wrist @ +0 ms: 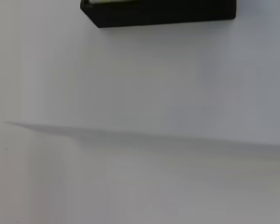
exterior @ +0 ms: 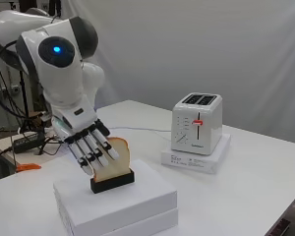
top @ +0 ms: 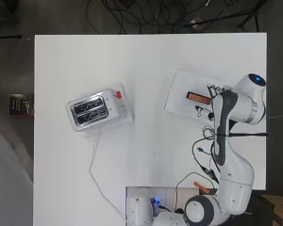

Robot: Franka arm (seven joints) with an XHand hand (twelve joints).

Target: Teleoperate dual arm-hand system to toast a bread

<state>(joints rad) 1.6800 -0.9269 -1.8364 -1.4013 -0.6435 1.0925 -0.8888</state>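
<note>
A slice of bread [exterior: 120, 153] stands upright in a black holder [exterior: 113, 181] on a white box [exterior: 137, 201]. My hand [exterior: 91, 146] points down at the slice, its fingers straight and spread in front of the near face; the thumb is hidden. In the overhead view the slice [top: 199, 97] is an orange strip on the box [top: 181, 96] at the right, close to the arm's wrist. The white toaster [exterior: 196, 123] stands farther off with its two slots empty and its red lever [exterior: 197, 122] up; it is left of centre from overhead [top: 89, 111]. The wrist view shows only the holder [wrist: 158, 14] and the box top.
The toaster rests on a flat white box [exterior: 196, 161], and its white cable [top: 95, 172] runs toward the arm's base. Loose black cables [top: 205, 160] lie beside the arm at the table's right edge. Bare table lies between the two boxes.
</note>
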